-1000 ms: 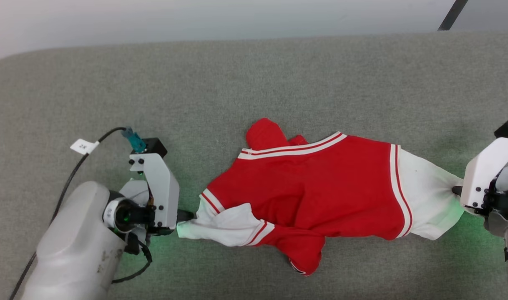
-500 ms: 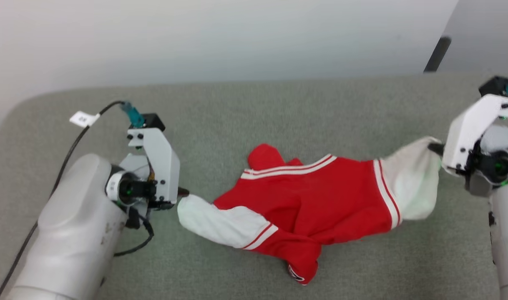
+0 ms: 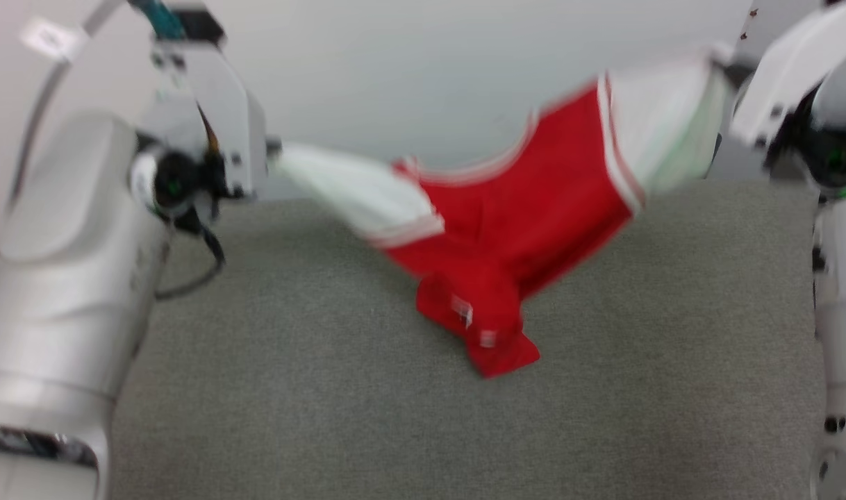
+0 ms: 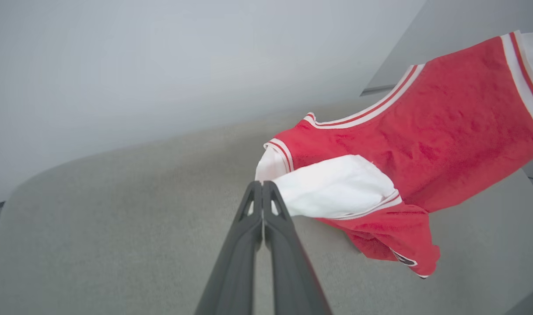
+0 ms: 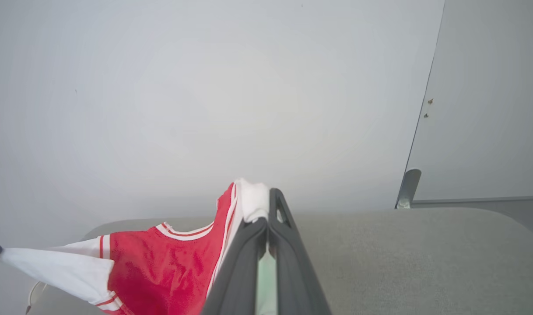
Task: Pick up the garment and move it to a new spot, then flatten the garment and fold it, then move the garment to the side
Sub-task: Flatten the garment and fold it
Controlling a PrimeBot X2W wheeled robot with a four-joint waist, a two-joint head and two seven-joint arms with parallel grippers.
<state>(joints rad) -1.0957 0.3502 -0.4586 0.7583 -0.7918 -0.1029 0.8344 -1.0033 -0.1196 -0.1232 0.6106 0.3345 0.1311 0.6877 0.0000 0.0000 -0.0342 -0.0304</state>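
Note:
The garment [image 3: 520, 208], a red shirt with white sleeves and striped trim, hangs stretched between both arms above the grey surface [image 3: 395, 417]. My left gripper [image 3: 274, 149] is shut on one white sleeve end at the upper left. My right gripper [image 3: 722, 66] is shut on the other white sleeve at the upper right, higher up. The red body sags in the middle and its lowest fold [image 3: 499, 340] reaches down toward the surface. In the left wrist view the fingers [image 4: 263, 192] pinch the sleeve [image 4: 332, 188]. In the right wrist view white cloth [image 5: 253, 201] bunches at the gripper [image 5: 268, 197].
A pale wall [image 3: 409, 76] rises behind the grey padded surface. A dark metal post [image 5: 407, 188] stands at the surface's far right edge. A cable [image 3: 194, 271] loops off my left wrist.
Both arms have risen, lifting the garment off the surface, the right end higher. The head view has tilted up, so more wall shows.

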